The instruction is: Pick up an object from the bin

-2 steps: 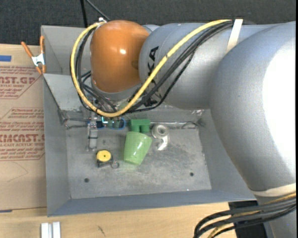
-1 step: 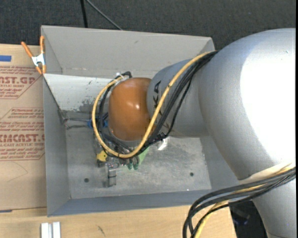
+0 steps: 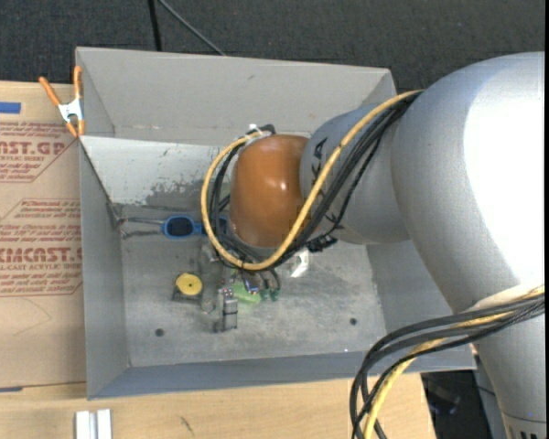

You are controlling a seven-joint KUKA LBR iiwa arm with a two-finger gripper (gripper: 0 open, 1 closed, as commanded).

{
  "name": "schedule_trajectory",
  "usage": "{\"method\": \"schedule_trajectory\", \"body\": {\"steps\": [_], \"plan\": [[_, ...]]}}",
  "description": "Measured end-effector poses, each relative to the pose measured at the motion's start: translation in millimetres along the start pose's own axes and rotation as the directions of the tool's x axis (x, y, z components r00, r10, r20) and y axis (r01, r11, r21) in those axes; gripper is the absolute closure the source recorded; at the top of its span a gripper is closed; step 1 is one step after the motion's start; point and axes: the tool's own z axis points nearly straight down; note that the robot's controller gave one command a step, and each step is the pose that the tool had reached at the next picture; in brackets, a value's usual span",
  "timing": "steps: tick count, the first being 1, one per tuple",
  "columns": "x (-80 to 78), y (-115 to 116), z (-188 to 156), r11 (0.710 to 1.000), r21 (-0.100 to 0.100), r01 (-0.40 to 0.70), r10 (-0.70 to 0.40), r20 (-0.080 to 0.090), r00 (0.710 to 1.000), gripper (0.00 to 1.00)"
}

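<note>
Looming in from the right, the big silver arm (image 3: 476, 172) hangs over the grey bin (image 3: 256, 90). Its orange cover (image 3: 265, 190), wrapped in loops of yellow and black cable (image 3: 212, 186), hides much of the bin floor. Below it, the gripper (image 3: 225, 314) is down low near the middle of the floor, towards the front wall. Released or clenched? I cannot tell, and I see nothing in its grasp.

A blue ring-ended object (image 3: 177, 227) lies well apart at the foot of the back slope, with a thin grey handle running left from it. Left of the gripper lies a yellow disc (image 3: 188, 285), small, flat and round, with a dark spot in the middle. Smallest and closest is a green piece (image 3: 252, 292), just beside the gripper on its right and part-hidden under the wrist; it looks like the likeliest pick.

The risks, as I judge them:
- **A miss:** both candidates are tiny and low, so a close could scrape the metal floor and come up empty.
- **A nudge:** a small offset could push the green piece aside instead of catching it.
- **A slip:** the flat disc gives little edge to grip.
</note>
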Motion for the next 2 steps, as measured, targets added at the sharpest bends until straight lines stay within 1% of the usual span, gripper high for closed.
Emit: {"method": "schedule_trajectory", "body": {"steps": [1,2], "plan": [[-13.4,52,-1,0.988,-0.004,-0.157,0.157,0.000,0.988,0.00],[19.6,-15,0,0.966,0.002,-0.257,0.257,-0.004,0.966,0.00]]}}
